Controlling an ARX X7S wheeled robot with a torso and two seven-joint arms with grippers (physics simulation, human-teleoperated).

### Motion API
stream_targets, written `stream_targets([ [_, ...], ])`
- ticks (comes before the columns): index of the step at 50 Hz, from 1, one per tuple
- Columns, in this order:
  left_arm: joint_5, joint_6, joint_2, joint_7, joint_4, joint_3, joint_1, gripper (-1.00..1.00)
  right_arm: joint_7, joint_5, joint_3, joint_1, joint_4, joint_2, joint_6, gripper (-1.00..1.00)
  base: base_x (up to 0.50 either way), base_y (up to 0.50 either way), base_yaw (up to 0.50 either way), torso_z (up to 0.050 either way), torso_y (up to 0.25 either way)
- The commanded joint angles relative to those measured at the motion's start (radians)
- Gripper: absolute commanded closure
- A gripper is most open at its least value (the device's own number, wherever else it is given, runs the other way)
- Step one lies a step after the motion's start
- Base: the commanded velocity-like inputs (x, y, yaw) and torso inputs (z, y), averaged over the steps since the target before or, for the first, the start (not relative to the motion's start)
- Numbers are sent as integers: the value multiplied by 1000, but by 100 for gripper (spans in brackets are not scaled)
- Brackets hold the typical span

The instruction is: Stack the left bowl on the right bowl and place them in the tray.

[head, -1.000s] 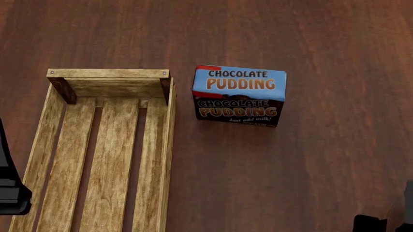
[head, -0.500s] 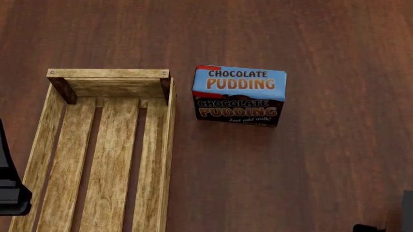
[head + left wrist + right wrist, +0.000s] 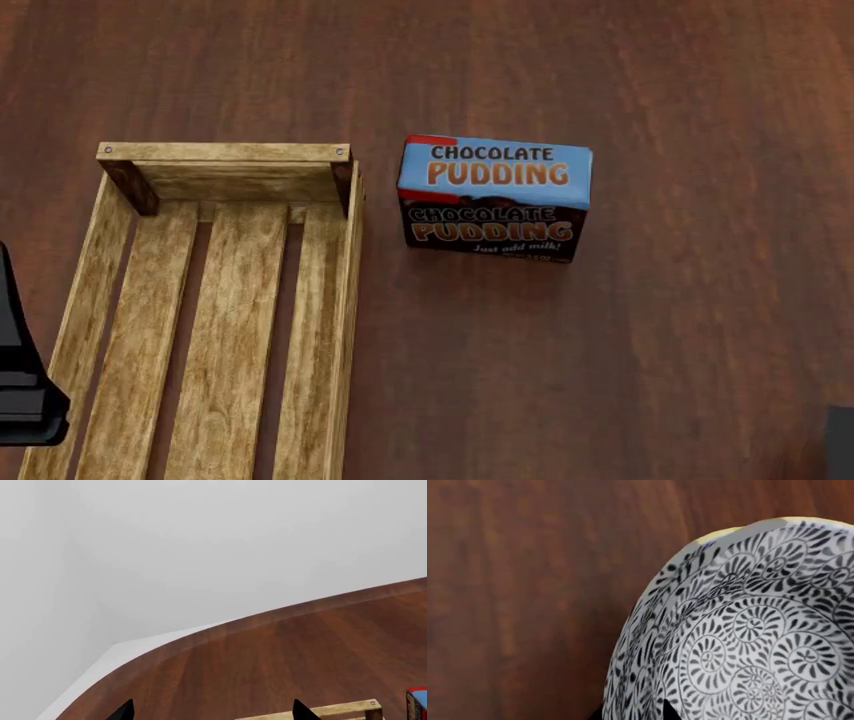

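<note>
Bowl (image 3: pixel 740 630) close against right hand (image 3: pixel 634 712); grip unclear

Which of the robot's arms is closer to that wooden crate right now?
Left. The left gripper sits right at the wooden crate, along its left side. The right arm is far across the table, past the chocolate pudding box.

A dark reddish-brown wooden table (image 3: pixel 667 330) with lengthwise grain fills the lower part of the left wrist view. Its curved edge meets a plain, evenly lit pale grey wall (image 3: pixel 213 545), with a lighter floor below.
</note>
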Motion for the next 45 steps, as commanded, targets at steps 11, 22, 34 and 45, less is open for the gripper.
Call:
stream_targets([
  [11,-5,-2,-3,-6,9,-4,3,-100,42,48,26,20,-105,47,24,100,0,0,0,0,0],
  [22,-7,-3,-6,-9,15,-3,5,-100,132,130,59,154,-275,112,143,100,0,0,0,0,0],
  [34,-15,-1,-10,-12,20,-15,9,-100,232,234,81,260,-368,142,240,100,0,0,0,0,0],
  [45,-20,-7,-13,-15,29,-19,10,-100,263,245,72,339,-412,121,300,100,0,0,0,0,0],
])
